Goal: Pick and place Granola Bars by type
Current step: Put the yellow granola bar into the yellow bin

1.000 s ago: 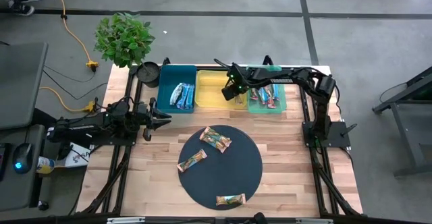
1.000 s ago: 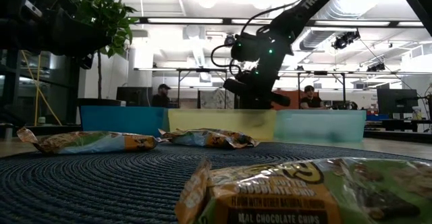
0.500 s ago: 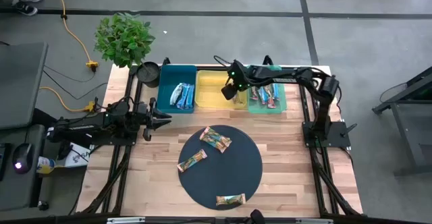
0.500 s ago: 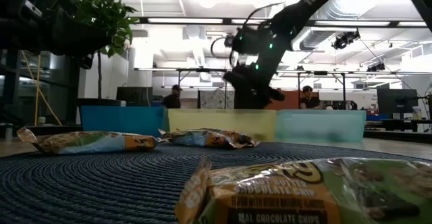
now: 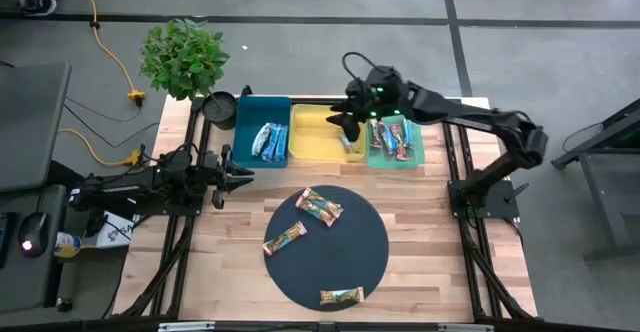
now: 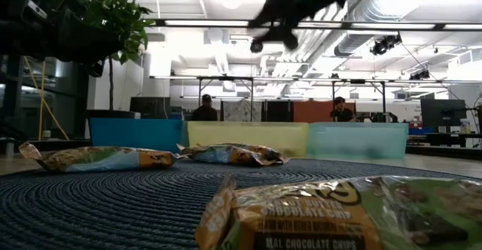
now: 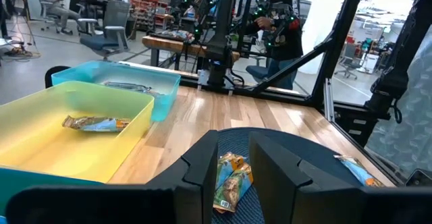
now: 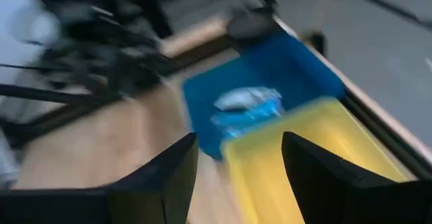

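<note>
Several tan-gold granola bars lie flat on the round dark mat (image 5: 352, 262): two together (image 5: 320, 206), one (image 5: 284, 238) to their left, and one (image 5: 341, 296) at the near edge. The teal bin (image 5: 264, 132) holds blue-white bars (image 5: 268, 140). The yellow bin (image 5: 318, 130) holds a tan bar (image 7: 94, 123). The green bin (image 5: 395, 142) holds red-pink bars (image 5: 392, 140). My right gripper (image 5: 347, 124) hangs high above the yellow bin, open and empty; it also shows in its wrist view (image 8: 239, 143). My left gripper (image 5: 236, 177) waits mostly shut at the table's left; it also shows in its wrist view (image 7: 233, 177).
A potted plant (image 5: 183, 57) and a small black pot (image 5: 220, 105) stand at the far left corner. The three bins sit side by side along the far edge. Bare wood lies to the left and right of the mat. People show in the room beyond (image 6: 203, 108).
My right gripper has risen from just over the yellow bin to well above the bins, and its arm has swung out over the far right. The bars on the mat have stayed put.
</note>
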Tool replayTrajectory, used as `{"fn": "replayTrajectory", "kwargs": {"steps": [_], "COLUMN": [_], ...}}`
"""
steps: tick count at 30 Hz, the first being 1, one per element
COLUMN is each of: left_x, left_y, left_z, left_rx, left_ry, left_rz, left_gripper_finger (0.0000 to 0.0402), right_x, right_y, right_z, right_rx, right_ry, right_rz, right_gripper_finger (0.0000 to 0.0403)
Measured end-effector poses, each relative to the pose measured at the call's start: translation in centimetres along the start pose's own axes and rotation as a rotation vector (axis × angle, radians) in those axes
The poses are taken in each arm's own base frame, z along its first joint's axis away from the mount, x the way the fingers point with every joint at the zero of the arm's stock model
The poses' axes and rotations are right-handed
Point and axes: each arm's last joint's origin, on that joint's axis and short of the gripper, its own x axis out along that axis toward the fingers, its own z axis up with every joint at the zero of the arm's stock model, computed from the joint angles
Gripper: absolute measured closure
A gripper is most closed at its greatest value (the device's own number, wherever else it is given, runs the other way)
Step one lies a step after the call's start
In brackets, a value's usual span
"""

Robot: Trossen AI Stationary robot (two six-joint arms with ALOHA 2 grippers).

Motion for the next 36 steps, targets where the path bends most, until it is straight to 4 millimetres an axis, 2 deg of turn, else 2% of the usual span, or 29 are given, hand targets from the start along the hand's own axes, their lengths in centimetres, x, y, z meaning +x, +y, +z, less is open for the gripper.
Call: {"fn": "replayTrajectory", "kwargs": {"steps": [6, 12, 18, 26, 31, 36], "left_x": [0.0, 0.0, 0.0, 0.0, 0.0, 0.0], "left_y": [0.0, 0.0, 0.0, 0.0, 0.0, 0.0], "left_z": [0.0, 0.0, 0.0, 0.0, 0.0, 0.0], "left_rx": [0.000, 0.000, 0.000, 0.000, 0.000, 0.000], "left_ry": [0.000, 0.000, 0.000, 0.000, 0.000, 0.001], "left_rz": [0.000, 0.000, 0.000, 0.000, 0.000, 0.000], "left_gripper_finger": [0.0319, 0.0319, 0.0319, 0.0319, 0.0319, 0.0319], "right_x": [-3.9, -5.6, -5.8, -7.4, -8.1, -7.5], "right_y": [5.4, 10.7, 15.9, 22.0, 25.0, 27.7], "right_z": [1.3, 0.4, -2.3, -6.5, -9.2, -12.4], "right_rx": [-0.116, -0.179, -0.266, -0.343, -0.344, -0.337], "right_ry": [-0.099, -0.102, -0.013, 0.069, 0.114, 0.177], "right_rz": [0.134, 0.265, 0.356, 0.352, 0.338, 0.322], "right_gripper_finger": [0.0203, 0.0203, 0.0203, 0.0203, 0.0203, 0.0204]}}
